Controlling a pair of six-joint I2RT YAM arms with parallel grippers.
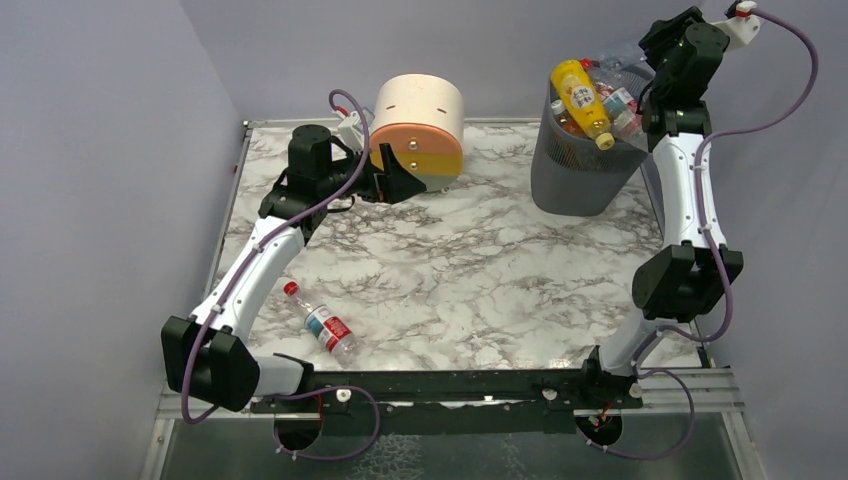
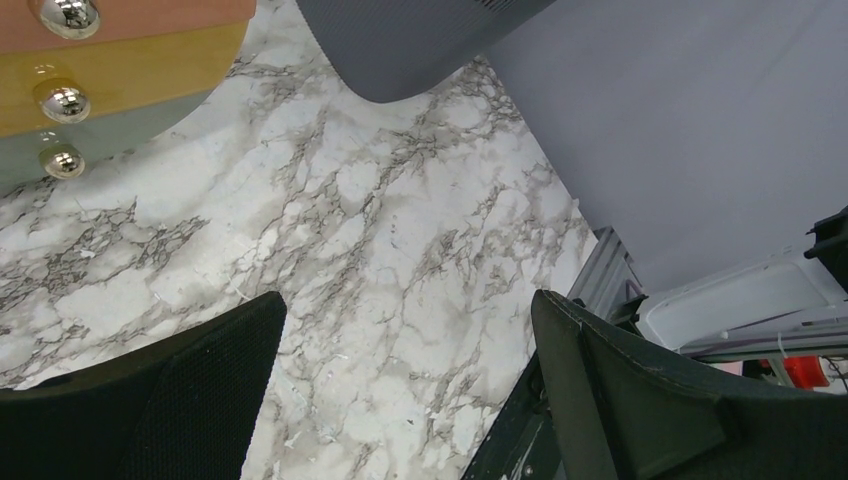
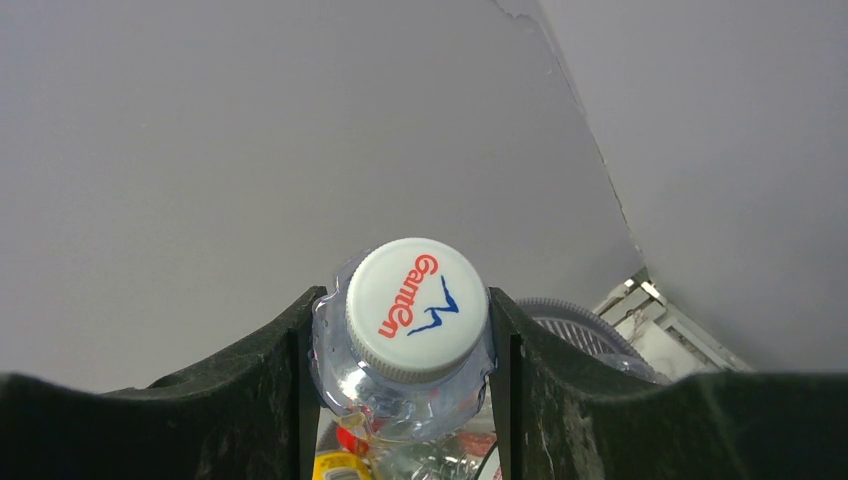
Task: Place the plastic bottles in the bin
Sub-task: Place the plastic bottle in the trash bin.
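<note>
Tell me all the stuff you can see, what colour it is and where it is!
white marble table: one, grey-veined, under everything.
dark grey mesh bin: one, far right of the table.
yellow plastic bottle: one, on top of the pile in the bin.
other bottles in the bin: several, mostly clear, exact count hidden.
clear red-capped plastic bottle: one, lying on the table, near left.
clear white-capped plastic bottle: one, held over the bin.
round drawer unit: one, cream, orange and yellow, far middle-left.
left gripper: one, black, open and empty, beside the drawer unit.
right gripper: one, black, shut on the white-capped bottle.
</note>
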